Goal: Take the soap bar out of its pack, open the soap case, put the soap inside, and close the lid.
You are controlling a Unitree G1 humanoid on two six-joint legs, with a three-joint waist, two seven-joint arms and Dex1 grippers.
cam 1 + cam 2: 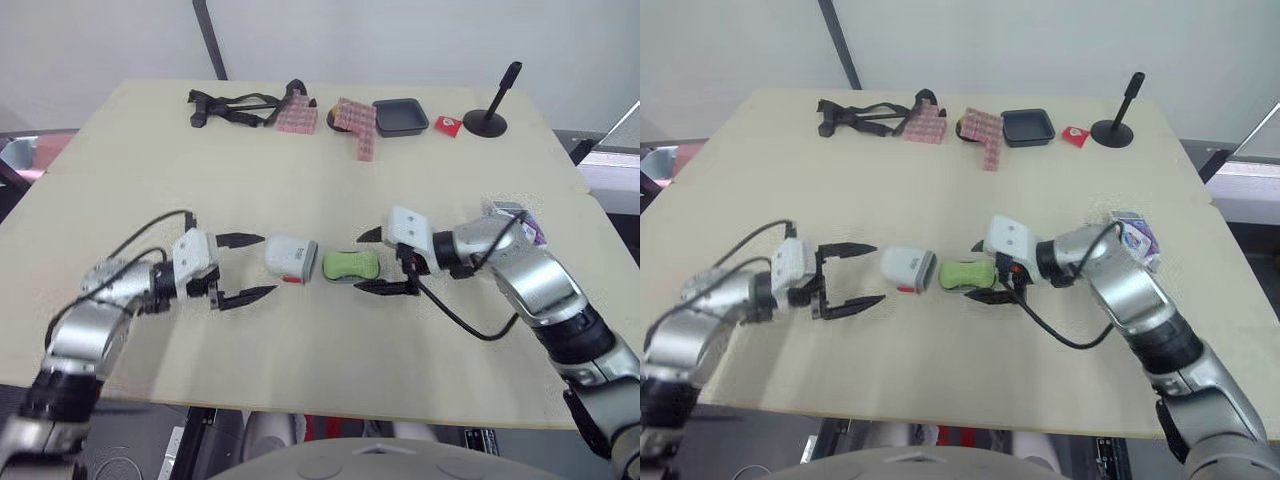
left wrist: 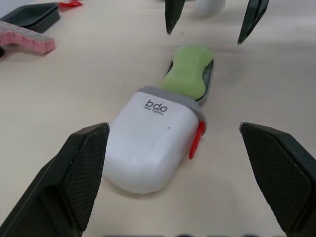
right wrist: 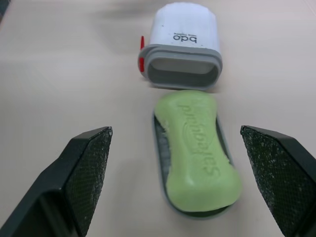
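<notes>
Beige table (image 1: 300, 180) bearing soap (image 1: 351, 265), white wall (image 1: 400, 40)

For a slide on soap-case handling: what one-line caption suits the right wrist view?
Open right gripper frames a green soap bar lying on the grey tray, facing the open-mouthed white cover.

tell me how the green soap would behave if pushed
The green soap bar looks solid, so probably stiff. Its smooth rounded edges may slip when pinched. It lies on a shallow grey tray, so a push could slide it off.
</notes>
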